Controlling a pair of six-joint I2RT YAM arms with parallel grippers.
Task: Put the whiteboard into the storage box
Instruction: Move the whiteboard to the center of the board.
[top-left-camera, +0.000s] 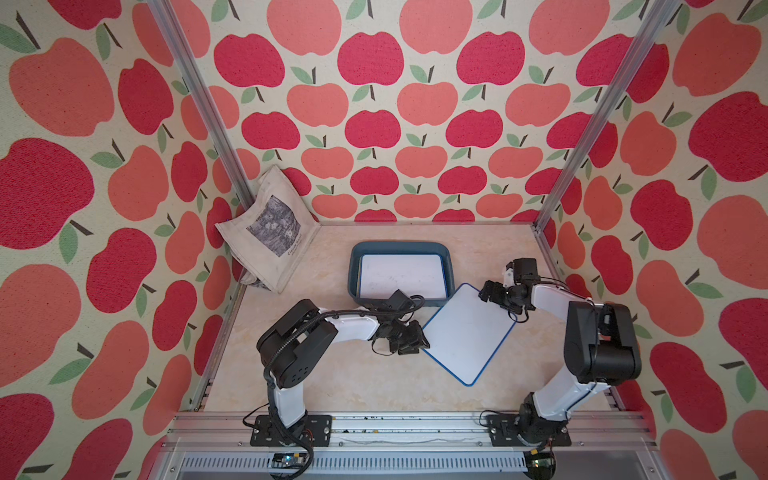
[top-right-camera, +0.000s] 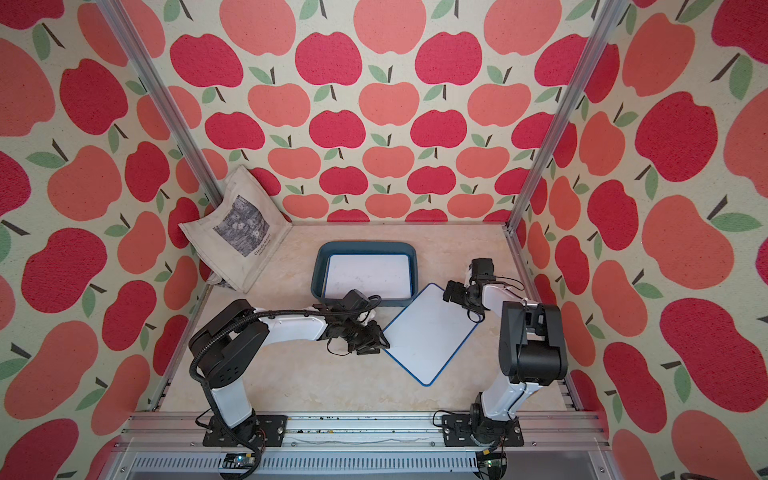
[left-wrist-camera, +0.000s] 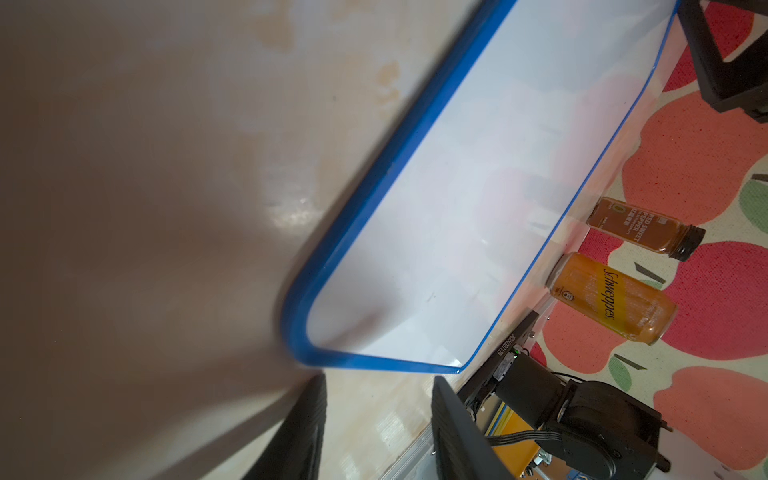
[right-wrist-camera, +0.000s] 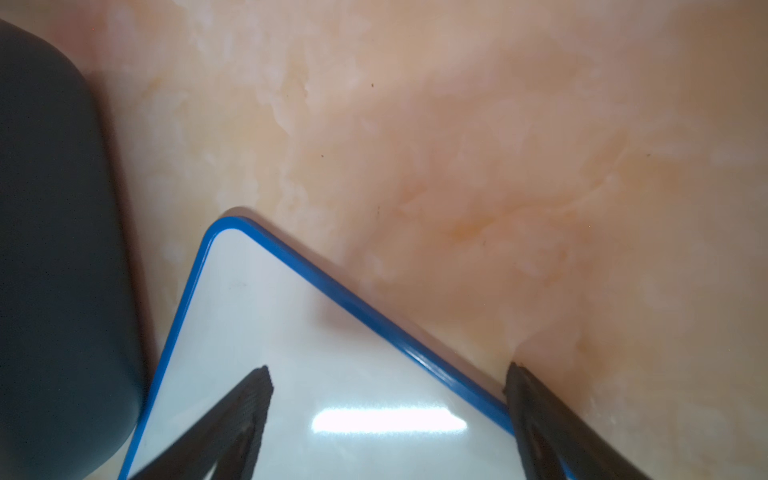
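Whiteboard (top-left-camera: 467, 332) – blue-framed, flat on table (top-left-camera: 353, 374), lying diagonal, just beside near right corner of storage box (top-left-camera: 354, 270), outside it. Second board (top-left-camera: 401, 276) lies inside box. Left gripper (left-wrist-camera: 377, 378) at whiteboard's left corner – jaws apart, nothing between. Right gripper (right-wrist-camera: 388, 365) spread, straddling far right edge.

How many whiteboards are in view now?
2. One whiteboard lies inside the storage box; the other whiteboard lies on the table beside it. Another could hide beneath the boxed one.
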